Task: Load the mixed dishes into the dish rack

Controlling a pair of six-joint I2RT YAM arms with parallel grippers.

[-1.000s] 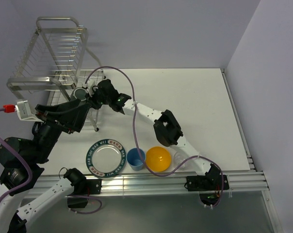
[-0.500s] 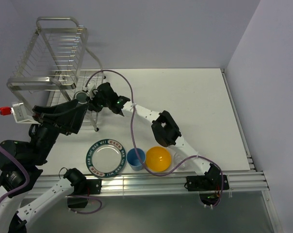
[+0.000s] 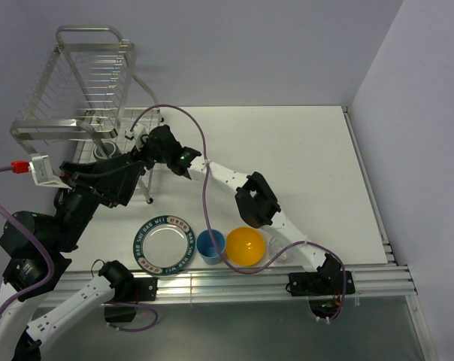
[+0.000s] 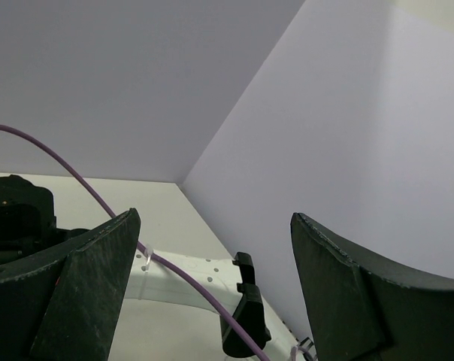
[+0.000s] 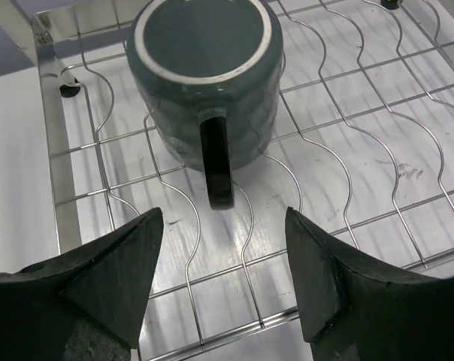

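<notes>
Right gripper [image 5: 223,213]: you are looking at jaws standing wide apart and gripping nothing. Its two dark fingers [image 5: 99,293] are sitting either side of the mug's handle, clear of it.

Mug [image 5: 204,68]: dark green-grey, resting on the wavy wires of the dish rack [image 5: 51,128], lower tier, close to the edge bar. A round face with a pale ring is turning up to your wrist camera, and you cannot tell whether it is mouth or base. The handle is pointing back at the gripper.

Right arm [image 3: 258,199]: reaching from its base at the near right, slanting across the table [image 3: 310,158] to the rack's lower tier, elbow bending mid-table. A purple cable [image 3: 206,197] is looping along it.

Left gripper [image 4: 212,218]: spread wide, nothing between the pads. It is aiming up at the corner of the wall [image 4: 137,83], with a link of the right arm and the cable showing in the gap.

Left arm [image 3: 92,188]: rising from the near left, wrist lying in front of the rack's lower tier, just beside the right wrist, and covering much of that tier from above.

Dishes waiting: you are seeing a row along the table's near edge, from left to right the plate [image 3: 164,244] with its lettered rim, the blue cup [image 3: 210,246], the orange bowl [image 3: 246,246] and the clear glass [image 3: 278,247], each just beside the next, all well apart from the rack.
</notes>
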